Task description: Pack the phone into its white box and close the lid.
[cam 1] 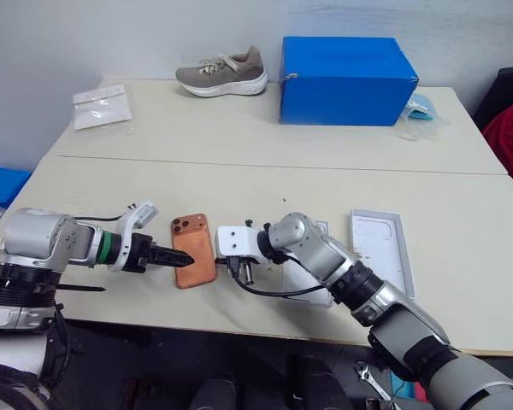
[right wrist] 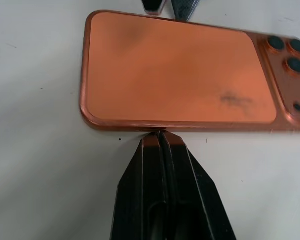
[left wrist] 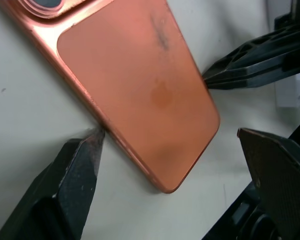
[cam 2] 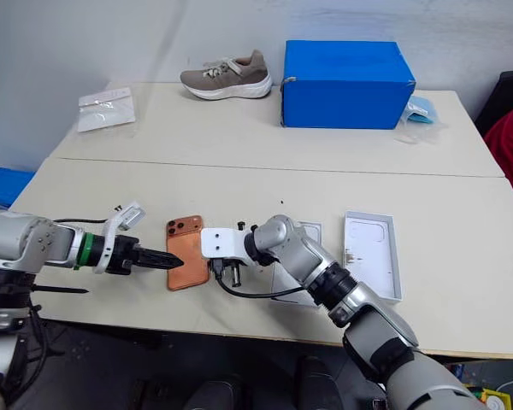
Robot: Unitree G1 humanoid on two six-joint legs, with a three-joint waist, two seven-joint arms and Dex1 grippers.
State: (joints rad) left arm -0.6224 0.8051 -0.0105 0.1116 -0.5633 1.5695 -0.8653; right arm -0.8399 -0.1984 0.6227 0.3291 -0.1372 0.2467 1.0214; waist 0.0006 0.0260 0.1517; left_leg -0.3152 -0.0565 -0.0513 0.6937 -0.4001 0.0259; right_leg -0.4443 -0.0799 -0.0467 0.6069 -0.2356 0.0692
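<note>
The copper-orange phone lies back up on the table, its camera end away from me. My left gripper is open at the phone's near left corner; one finger touches the long edge and the other stands off past the short end. My right gripper is shut, and its tip presses against the opposite long edge. The white box lies partly hidden behind my right forearm. To the right of it lies the lid, white inside up.
At the table's back stand a large blue box and a beige shoe, with a clear plastic bag at the back left. The table's front edge runs just below both grippers.
</note>
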